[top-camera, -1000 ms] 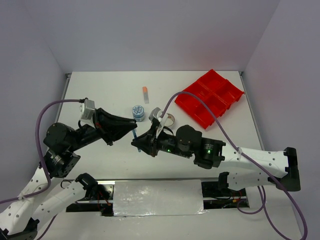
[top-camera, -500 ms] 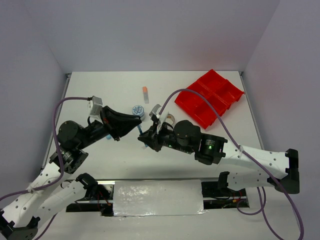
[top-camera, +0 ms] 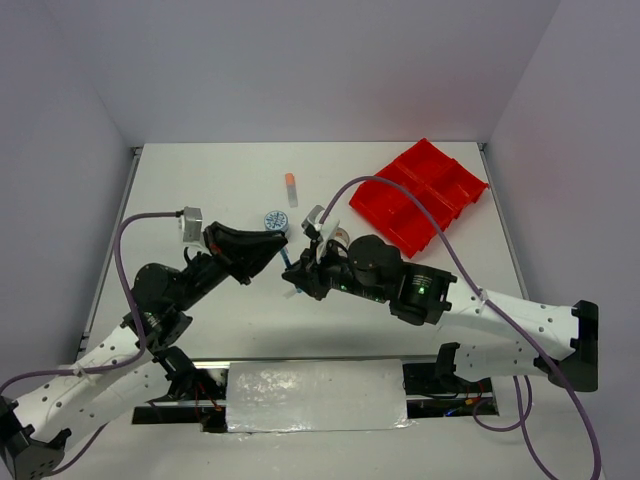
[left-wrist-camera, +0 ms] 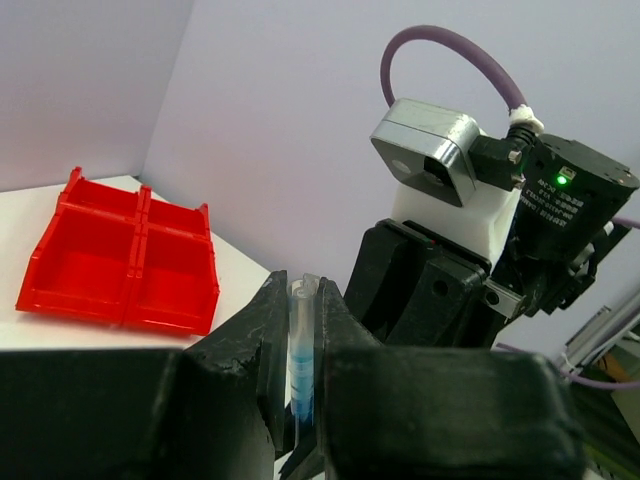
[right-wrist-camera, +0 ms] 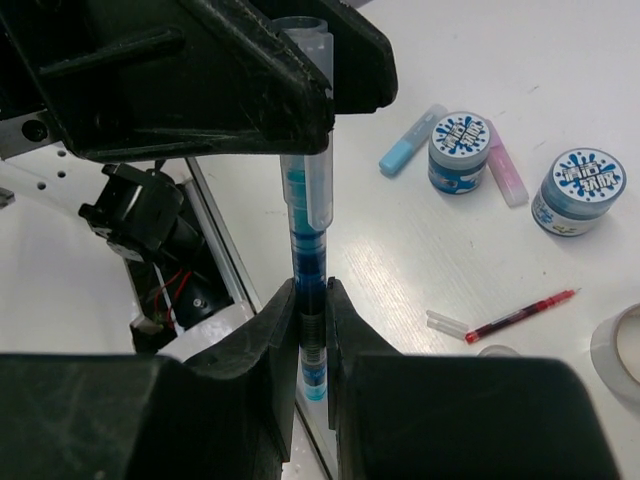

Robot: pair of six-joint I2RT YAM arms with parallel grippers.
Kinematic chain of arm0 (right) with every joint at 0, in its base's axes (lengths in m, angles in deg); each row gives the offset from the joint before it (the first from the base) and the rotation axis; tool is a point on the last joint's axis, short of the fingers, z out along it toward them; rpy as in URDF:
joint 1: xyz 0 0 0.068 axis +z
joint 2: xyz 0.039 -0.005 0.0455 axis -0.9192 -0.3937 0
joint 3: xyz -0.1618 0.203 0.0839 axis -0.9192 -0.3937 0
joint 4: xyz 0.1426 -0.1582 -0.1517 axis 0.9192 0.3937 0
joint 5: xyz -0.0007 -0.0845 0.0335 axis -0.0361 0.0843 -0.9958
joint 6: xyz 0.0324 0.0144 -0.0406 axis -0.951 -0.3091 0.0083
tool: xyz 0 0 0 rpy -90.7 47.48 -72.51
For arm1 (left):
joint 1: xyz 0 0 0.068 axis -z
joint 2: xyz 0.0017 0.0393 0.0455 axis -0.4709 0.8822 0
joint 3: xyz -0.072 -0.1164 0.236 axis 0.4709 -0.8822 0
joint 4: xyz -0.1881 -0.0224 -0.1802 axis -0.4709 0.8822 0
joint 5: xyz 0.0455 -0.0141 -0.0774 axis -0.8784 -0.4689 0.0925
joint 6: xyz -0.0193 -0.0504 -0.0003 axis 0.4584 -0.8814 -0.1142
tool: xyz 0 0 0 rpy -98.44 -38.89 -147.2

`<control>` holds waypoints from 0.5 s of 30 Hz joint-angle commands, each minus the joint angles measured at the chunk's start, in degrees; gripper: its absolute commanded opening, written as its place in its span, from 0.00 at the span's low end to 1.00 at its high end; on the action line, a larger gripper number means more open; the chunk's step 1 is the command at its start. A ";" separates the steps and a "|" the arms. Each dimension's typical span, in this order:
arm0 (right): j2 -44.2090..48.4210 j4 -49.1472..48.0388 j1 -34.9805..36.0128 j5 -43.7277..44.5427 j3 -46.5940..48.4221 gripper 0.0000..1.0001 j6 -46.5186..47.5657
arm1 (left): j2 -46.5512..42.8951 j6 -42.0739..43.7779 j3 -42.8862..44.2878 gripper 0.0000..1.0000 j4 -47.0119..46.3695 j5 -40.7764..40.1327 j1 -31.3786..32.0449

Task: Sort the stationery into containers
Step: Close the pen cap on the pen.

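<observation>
A blue pen (right-wrist-camera: 309,225) with a clear cap hangs above the table between both grippers. My left gripper (left-wrist-camera: 303,295) is shut on the cap end of the pen (left-wrist-camera: 301,350). My right gripper (right-wrist-camera: 311,305) is shut on the barrel further down. In the top view the two grippers meet over the table's middle, left gripper (top-camera: 274,246) against right gripper (top-camera: 296,274). The red tray (top-camera: 420,195) lies at the far right, its compartments showing nothing inside. Two round tubs (right-wrist-camera: 458,146) (right-wrist-camera: 579,190), a light blue tube (right-wrist-camera: 410,151), a pink tube (right-wrist-camera: 506,172) and a red pen (right-wrist-camera: 520,313) lie on the table.
An orange-capped tube (top-camera: 291,184) lies far from the arms near the table's middle. A tape roll (right-wrist-camera: 622,345) shows at the right wrist view's edge. A small clear cap (right-wrist-camera: 446,323) lies beside the red pen. The right arm's cable arcs over towards the tray.
Both grippers, still joined on the blue pen, have shifted a little up the view, away from the bases. The left arm's elbow has swung to the right.
</observation>
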 commanded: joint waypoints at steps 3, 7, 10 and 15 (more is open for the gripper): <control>5.38 -32.43 -1.96 4.45 7.10 0.00 -1.43 | 1.75 -0.25 -2.41 0.00 22.55 7.20 5.83; 10.04 -36.38 -2.49 5.86 3.03 0.00 -3.54 | 3.49 2.84 1.47 0.00 27.57 5.79 5.92; 9.53 -32.36 -2.49 5.15 8.81 0.00 -0.57 | 7.09 1.79 -0.18 0.00 23.48 8.33 6.79; 6.01 -28.12 -2.84 4.54 15.42 0.00 1.21 | 9.92 -0.32 -5.99 0.00 16.34 3.51 14.51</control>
